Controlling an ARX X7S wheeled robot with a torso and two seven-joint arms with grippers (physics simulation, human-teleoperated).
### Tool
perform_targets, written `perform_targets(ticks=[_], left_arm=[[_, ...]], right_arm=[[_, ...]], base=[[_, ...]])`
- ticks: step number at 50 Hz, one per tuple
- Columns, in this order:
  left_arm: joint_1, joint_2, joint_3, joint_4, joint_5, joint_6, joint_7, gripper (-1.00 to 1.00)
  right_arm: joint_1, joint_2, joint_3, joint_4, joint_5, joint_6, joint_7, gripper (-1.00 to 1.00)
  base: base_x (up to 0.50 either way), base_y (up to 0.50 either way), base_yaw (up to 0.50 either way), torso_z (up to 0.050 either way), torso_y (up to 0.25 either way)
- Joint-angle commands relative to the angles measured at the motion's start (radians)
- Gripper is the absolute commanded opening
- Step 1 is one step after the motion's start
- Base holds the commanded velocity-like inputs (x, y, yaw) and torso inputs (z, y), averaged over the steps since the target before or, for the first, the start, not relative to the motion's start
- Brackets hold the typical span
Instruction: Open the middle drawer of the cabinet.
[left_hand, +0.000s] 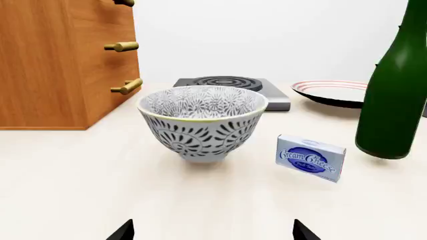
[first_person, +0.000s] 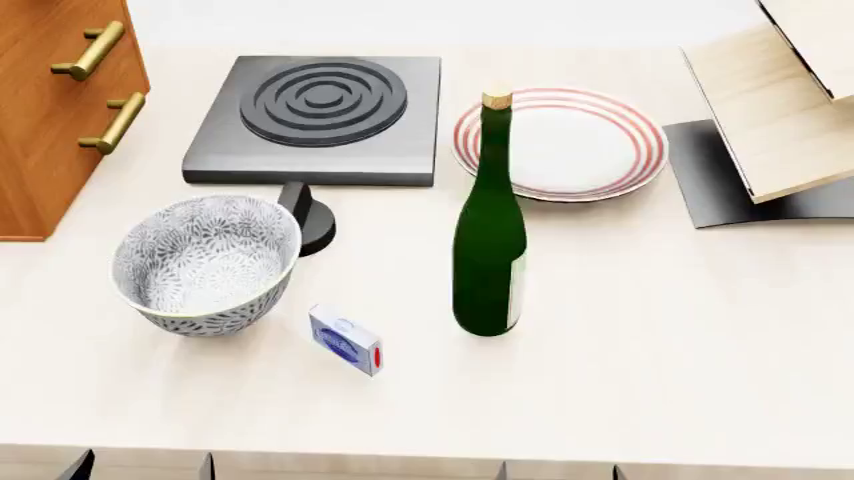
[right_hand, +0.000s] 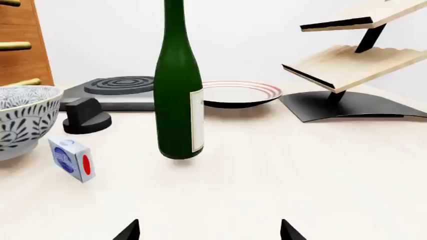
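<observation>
Your left tool (left_hand: 212, 232) and right tool (right_hand: 209, 231) sit low at the tabletop's (first_person: 641, 350) near edge, fingertips spread wide, holding nothing. Bowl (first_person: 204, 263) and bottle (first_person: 490, 240) mid-frame. Cabinet (first_person: 47, 130) upper left; middle drawer (left_hand: 107, 50) shut, its handle (first_person: 88, 50) untouched.

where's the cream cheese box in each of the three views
Left wrist view: cream cheese box right of the patterned bowl.
Head view: box near the table's front, below-right of the bowl.
Right wrist view: box at lower left, beside the bowl.
Shared landmark: the bowl.
</observation>
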Motion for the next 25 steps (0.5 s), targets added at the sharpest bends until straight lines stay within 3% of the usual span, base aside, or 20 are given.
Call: perform_targets(ticks=[1, 9, 25], left_arm=[[0.001, -0.016, 0.019, 0.005, -0.012, -0.003, -0.02, 1.0], [0.025, -0.045, 0.042, 0.092, -0.026, -0.029, -0.06, 1.0], [0.165, -0.09, 0.069, 0.524, -0.047, -0.105, -0.097, 1.0]], right_arm=[[-0.004, 0.017, -0.022, -0.007, 0.002, 0.001, 0.026, 1.0], [-0.04, 0.044, -0.041, -0.12, 0.041, 0.032, 0.054, 1.0], [-0.209, 0.097, -0.034, -0.597, 0.108, 0.084, 0.091, 1.0]], base=[[0.0, 0.0, 0.0, 0.0, 0.0], [0.0, 0.0, 0.0, 0.0, 0.0], [0.0, 0.0, 0.0, 0.0, 0.0]])
